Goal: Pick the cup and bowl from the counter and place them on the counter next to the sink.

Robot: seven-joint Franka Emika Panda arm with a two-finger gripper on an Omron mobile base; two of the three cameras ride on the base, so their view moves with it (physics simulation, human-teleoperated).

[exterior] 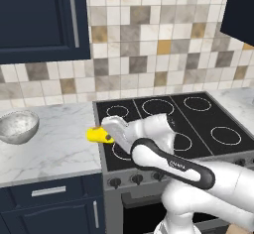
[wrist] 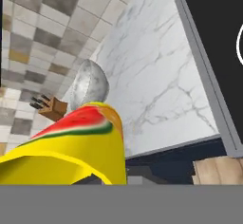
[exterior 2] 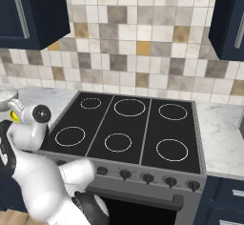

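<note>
Jaws: clenched on cup (exterior: pixel 98 135), gripper (exterior: pixel 107 135) above counter (exterior: pixel 59 144).
Bowl (exterior: pixel 18 126): beyond the jaws, resting.
Carry: best kept level, grip firm.

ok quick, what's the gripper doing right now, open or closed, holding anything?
Gripper: closed on the cup, held above the counter edge beside the stove.

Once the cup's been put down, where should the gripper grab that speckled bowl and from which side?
Probably by the rim. The bowl sits upright on the counter, mouth open upward, and looks far wider than the gripper, now shut on the cup. Coming down from above, one finger inside and one outside the wall on the stove-facing side, seems best.
</note>
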